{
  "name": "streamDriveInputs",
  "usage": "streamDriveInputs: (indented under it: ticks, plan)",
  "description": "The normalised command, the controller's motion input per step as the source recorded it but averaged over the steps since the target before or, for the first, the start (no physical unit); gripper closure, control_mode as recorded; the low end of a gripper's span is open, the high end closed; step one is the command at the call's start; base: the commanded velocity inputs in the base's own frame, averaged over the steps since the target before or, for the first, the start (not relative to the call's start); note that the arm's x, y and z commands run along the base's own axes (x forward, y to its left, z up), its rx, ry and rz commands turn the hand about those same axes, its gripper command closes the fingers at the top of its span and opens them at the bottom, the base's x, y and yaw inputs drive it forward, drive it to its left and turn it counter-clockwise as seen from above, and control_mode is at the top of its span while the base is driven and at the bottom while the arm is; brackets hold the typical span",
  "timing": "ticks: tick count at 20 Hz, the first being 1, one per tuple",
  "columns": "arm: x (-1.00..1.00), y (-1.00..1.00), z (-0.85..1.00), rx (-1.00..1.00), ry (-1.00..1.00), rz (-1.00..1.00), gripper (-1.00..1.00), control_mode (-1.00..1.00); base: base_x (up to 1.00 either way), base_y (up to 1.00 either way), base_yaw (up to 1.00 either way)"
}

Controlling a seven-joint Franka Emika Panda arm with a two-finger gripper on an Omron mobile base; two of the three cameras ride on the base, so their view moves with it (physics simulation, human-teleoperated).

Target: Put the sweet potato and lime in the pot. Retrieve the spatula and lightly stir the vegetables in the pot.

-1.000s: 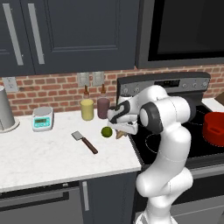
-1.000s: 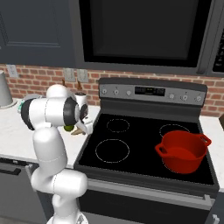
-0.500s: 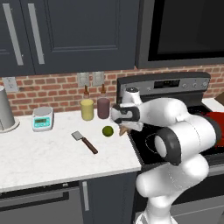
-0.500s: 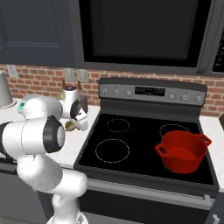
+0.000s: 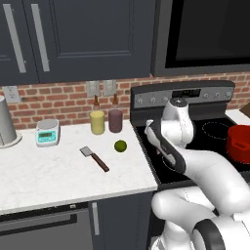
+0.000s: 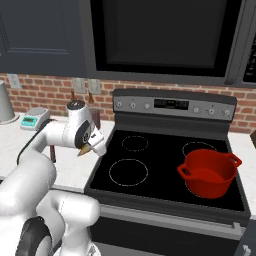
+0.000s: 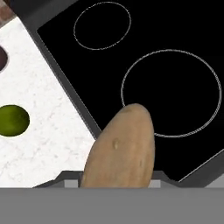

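I've swung the gripper off the counter and over the stove's left edge, jaws clamped on the sweet potato. The pot waits at three o'clock; the lime and spatula stay on the counter.

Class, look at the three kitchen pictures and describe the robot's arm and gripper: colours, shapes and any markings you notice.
The arm is built from smooth, rounded glossy white segments, joined by dark grey to black bands at the joints. Its wrist ends in a white cylindrical cap with a dark top. The gripper is a compact white hand with small dark finger parts. No cables, labels or markings are visible.
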Motion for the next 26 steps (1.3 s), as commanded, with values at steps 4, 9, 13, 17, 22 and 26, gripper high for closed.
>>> streamDriveInputs:
  ticks: [4, 9, 13, 17, 22, 26]
  plan:
    - [-0.29, -1.00, 0.49, -0.08, 0.04, -0.04, 1.00, -1.00, 0.00, 0.00, 0.00]
    - [-0.15, -1.00, 0.32, -0.12, 0.05, -0.07, 1.00, -1.00, 0.00, 0.00, 0.00]
    - [-0.03, -1.00, 0.05, -0.16, 0.04, -0.08, 1.00, -1.00, 0.00, 0.00, 0.00]
    - [0.00, -1.00, 0.00, -0.20, 0.00, -0.07, 1.00, -1.00, 0.00, 0.00, 0.00]
    - [0.00, -1.00, 0.00, -0.21, 0.01, -0.07, 1.00, -1.00, 0.00, 0.00, 0.00]
    - [0.05, -0.99, 0.00, -0.17, 0.00, -0.03, 1.00, -1.00, 0.00, 0.00, 0.00]
